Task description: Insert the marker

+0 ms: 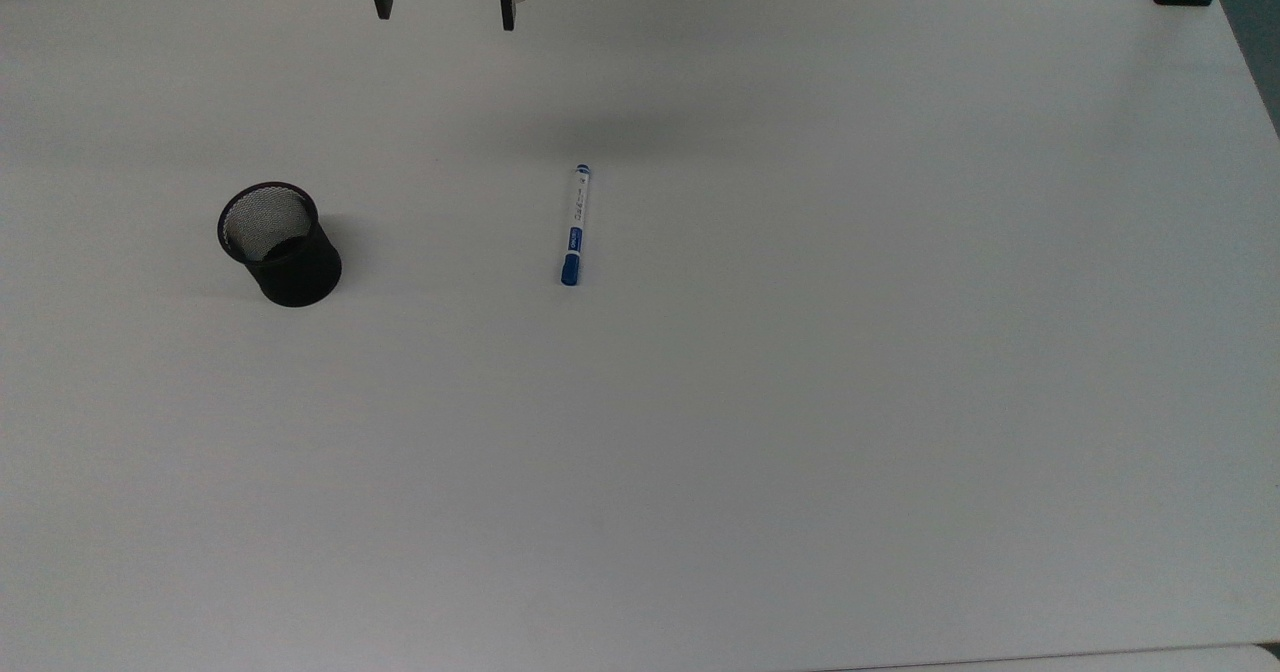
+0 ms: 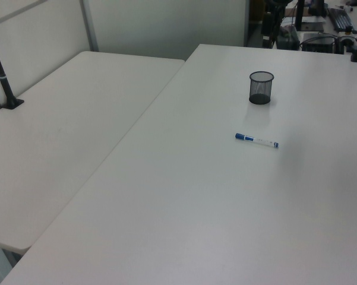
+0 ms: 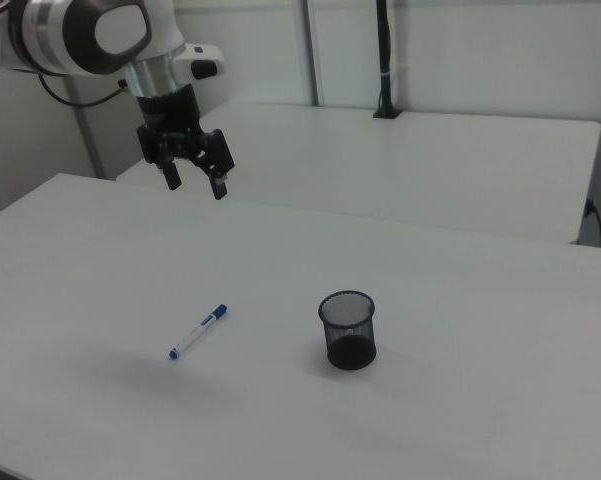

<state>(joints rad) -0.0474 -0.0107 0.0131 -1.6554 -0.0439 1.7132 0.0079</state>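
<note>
While the marker (image 1: pixel 574 225) lies flat on the white table (image 1: pixel 800 402), nothing is touching it. In the top view it runs nearly vertical, blue cap at the lower end, small blue tip at the upper end, blue label band just above the cap. In the right view (image 3: pixel 198 332) it sits diagonal, cap toward the upper right; in the left view (image 2: pixel 256 140) it's almost horizontal, cap on the left view's left.

Black mesh cup (image 1: pixel 281 244) stands upright on the same table, mouth open, well apart from the marker, off to the top view's left. In the right view the cup (image 3: pixel 347 329) is on the marker's right; in the left view (image 2: pixel 261 87) it's farther back than the marker. Can't tell if anything is inside it; I see dark mesh and the base.

My gripper (image 1: pixel 446 10) hangs in the air at the top view's upper edge, above the table's far side, well clear of marker and cup. Fingers (image 1: pixel 381 2) are spread wide, pointing down, holding nothing. Right view shows the same: gripper (image 3: pixel 193 181) up above the marker in the picture, fingers apart.

A second white table (image 2: pixel 59 136) butts against this one on the left view's left, with a black pole clamped at its far edge (image 2: pixel 1 74).
</note>
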